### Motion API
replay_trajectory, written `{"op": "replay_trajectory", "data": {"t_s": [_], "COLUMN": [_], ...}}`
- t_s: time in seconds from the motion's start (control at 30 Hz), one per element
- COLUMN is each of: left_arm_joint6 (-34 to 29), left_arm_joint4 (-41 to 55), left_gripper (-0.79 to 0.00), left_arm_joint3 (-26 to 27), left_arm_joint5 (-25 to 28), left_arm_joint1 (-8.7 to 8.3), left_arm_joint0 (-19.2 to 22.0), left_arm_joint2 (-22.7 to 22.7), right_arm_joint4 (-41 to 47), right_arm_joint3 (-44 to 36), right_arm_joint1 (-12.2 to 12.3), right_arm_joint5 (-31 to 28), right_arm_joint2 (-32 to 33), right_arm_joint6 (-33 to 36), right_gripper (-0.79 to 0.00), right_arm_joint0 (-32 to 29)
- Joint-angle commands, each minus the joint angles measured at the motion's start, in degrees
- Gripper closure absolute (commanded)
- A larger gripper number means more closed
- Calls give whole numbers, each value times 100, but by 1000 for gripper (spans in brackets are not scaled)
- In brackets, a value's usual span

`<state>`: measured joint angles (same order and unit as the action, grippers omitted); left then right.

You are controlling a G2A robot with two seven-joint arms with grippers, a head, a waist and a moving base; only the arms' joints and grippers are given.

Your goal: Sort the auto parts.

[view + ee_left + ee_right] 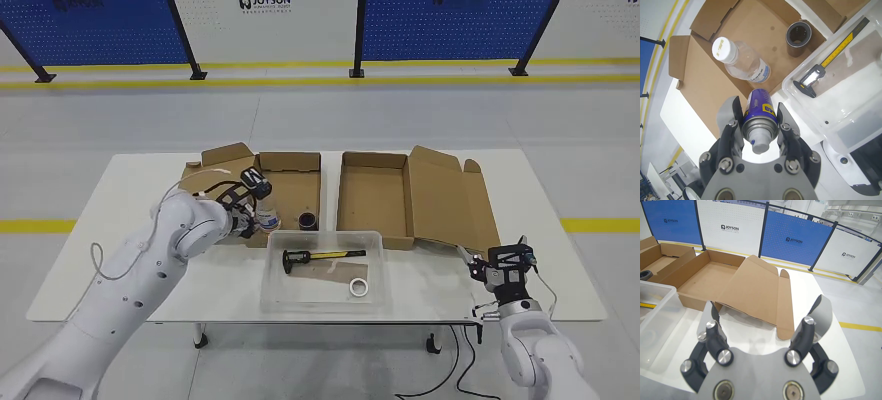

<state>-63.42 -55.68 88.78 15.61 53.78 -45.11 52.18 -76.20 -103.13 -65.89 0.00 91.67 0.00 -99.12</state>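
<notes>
Colour-wise: the spray can (pixel 761 111) is done in deep blue with a yellow patch, a silver top and a white nozzle. The bottle (pixel 742 60) is clear, capped in white, with a white-and-blue label. The round sleeve (pixel 798 37) is dark grey, rimmed in silver. The caliper (pixel 831 58) is black, its yellow scale ticked in black. The left cardboard box (pixel 702 75) and right cardboard box (pixel 711 279) are plain brown. The bin (pixel 789 79) is see-through whitish and the counter (pixel 130 250) is white.
</notes>
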Motion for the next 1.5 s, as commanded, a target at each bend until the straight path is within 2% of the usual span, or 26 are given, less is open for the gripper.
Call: {"op": "replay_trajectory", "data": {"t_s": [0.0,0.83,1.47], "left_arm_joint6": [49,450,736], "left_arm_joint4": [7,43,152], "left_gripper": [0,0,0], "left_arm_joint3": [-160,-1674,-2585], "left_arm_joint5": [-11,45,138], "left_arm_joint1": [37,507,813], "left_arm_joint0": [70,737,1007], "left_arm_joint2": [-53,-704,-950], "right_arm_joint4": [0,0,0], "right_arm_joint3": [0,0,0], "right_arm_joint1": [0,0,0], "right_arm_joint5": [0,0,0], "right_arm_joint2": [0,0,0], "right_arm_joint6": [0,0,0], "right_gripper": [-785,-785,-785], "right_arm_joint0": [0,0,0]}}
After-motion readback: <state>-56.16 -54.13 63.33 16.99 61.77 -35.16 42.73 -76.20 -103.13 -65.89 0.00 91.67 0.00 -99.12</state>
